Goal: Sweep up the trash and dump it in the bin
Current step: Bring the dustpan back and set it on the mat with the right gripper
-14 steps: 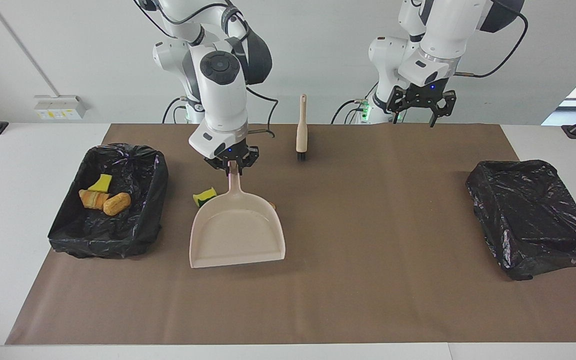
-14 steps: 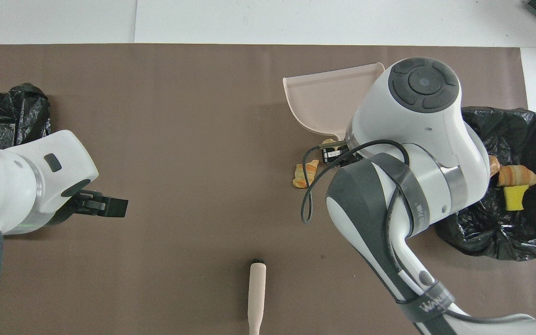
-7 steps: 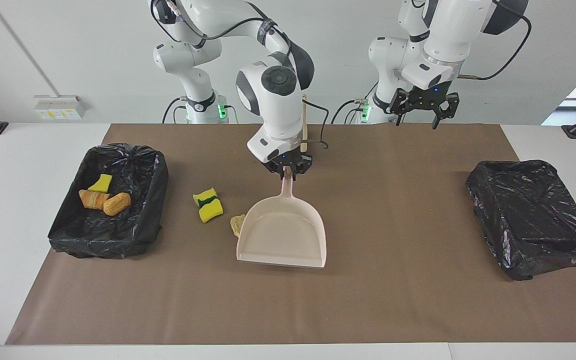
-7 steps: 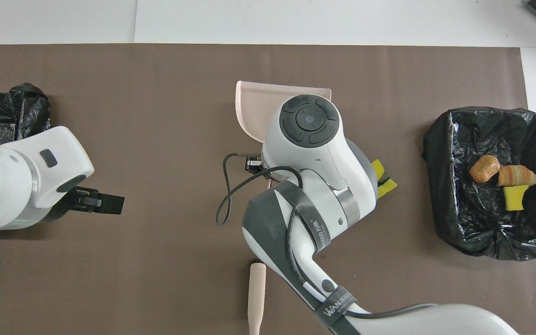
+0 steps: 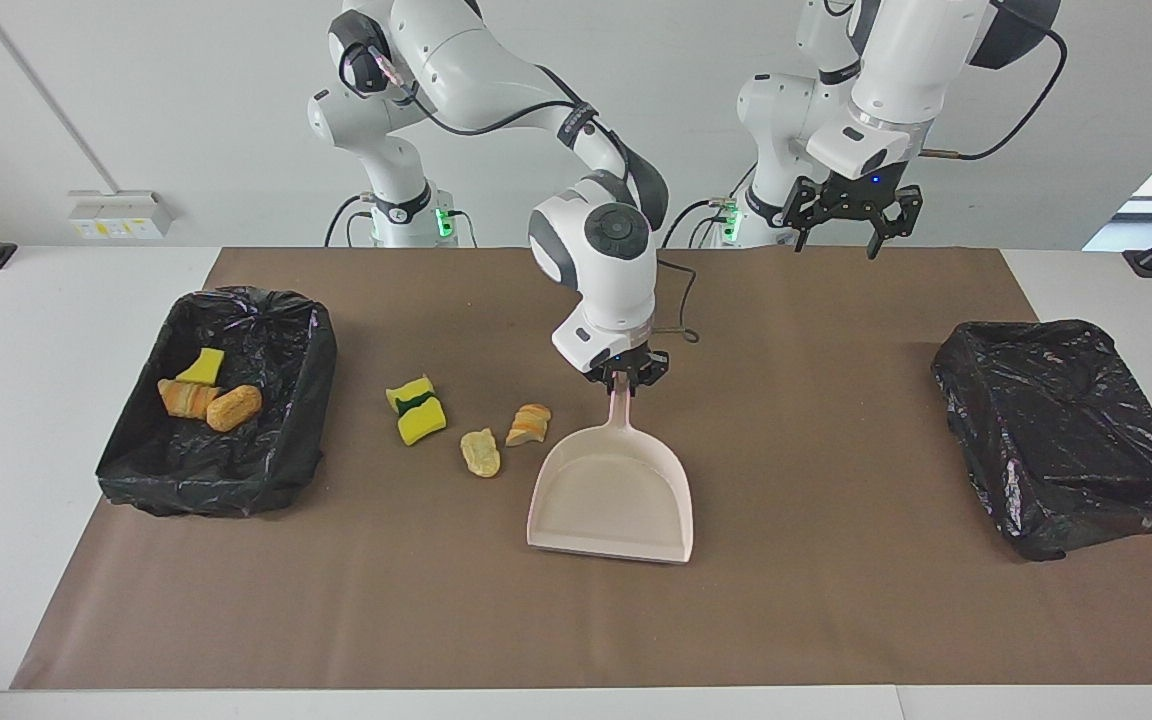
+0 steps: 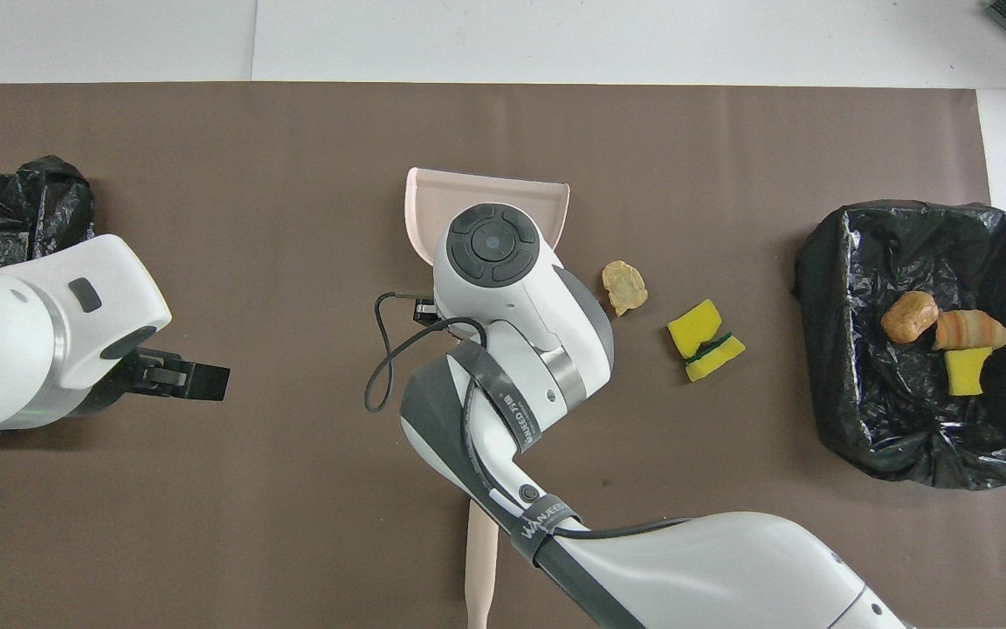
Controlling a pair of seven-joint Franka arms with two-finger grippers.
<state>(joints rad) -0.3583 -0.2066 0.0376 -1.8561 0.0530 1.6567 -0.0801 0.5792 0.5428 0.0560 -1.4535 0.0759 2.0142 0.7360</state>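
Yellow and tan trash (image 5: pixel 420 411): four scraps on the mat, three binned. The dustpan (image 5: pixel 612 490) handle is clamped by the right gripper (image 5: pixel 624 377); the left gripper (image 5: pixel 847 222) is spread wide, empty.

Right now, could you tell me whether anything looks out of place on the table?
Yes: four scraps lie loose on the mat, two yellow-green sponge pieces, a chip and a piece of pastry, outside the bin and beside the empty dustpan.

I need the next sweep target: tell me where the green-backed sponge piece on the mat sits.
The green-backed sponge piece lies on the brown mat between the open bin and the tan chip, toward the right arm's end.
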